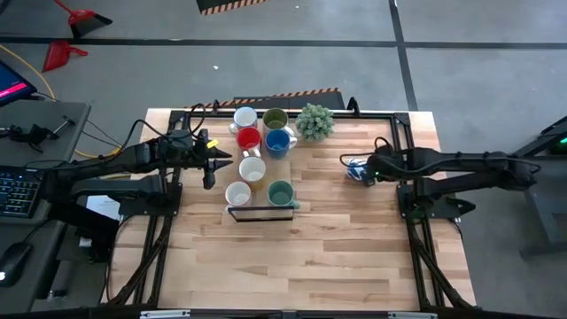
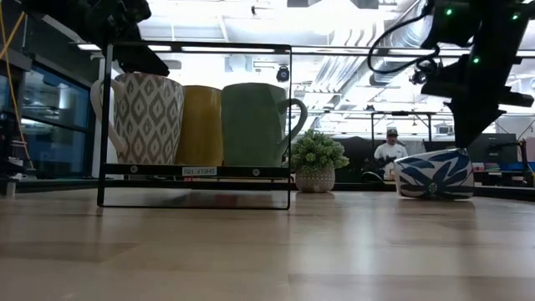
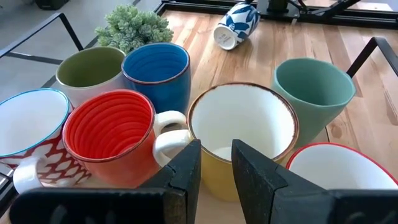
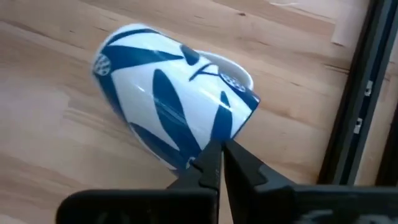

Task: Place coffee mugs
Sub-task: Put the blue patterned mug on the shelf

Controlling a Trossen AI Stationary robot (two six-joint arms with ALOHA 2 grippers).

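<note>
The blue-and-white mug [image 4: 177, 102] lies on its side on the bare wood, well apart from the shelf rack [image 1: 260, 213] where 7 mugs stand grouped. The right gripper [image 4: 219, 163] sits at the mug's rim with its fingers pressed together, pinching the thin wall.

Risks, judged from this position:
- Closed fingers tugging the round wall could roll the mug toward the metal frame rail [image 4: 357, 93] just beside it.
- A pinch on the thin rim alone looks weak; a glazed mug on its side could swing or slip on lift.
- On the rack the cups stand packed, the red mug [image 3: 112, 140] touching the yellow mug [image 3: 242, 140]; room shows for just 1 more beside the yellow mug, so a set-down may knock a neighbour.

The left gripper [image 3: 216, 163] hovers by the yellow mug's rim, fingers slightly parted, gripping nothing.

Hard to make out:
- The fallen mug's handle does not show clearly in any view.
- In the low view the front cups hide the rear rows.
- The potted plant [image 1: 314, 121] stands to the right of the group's back row.
</note>
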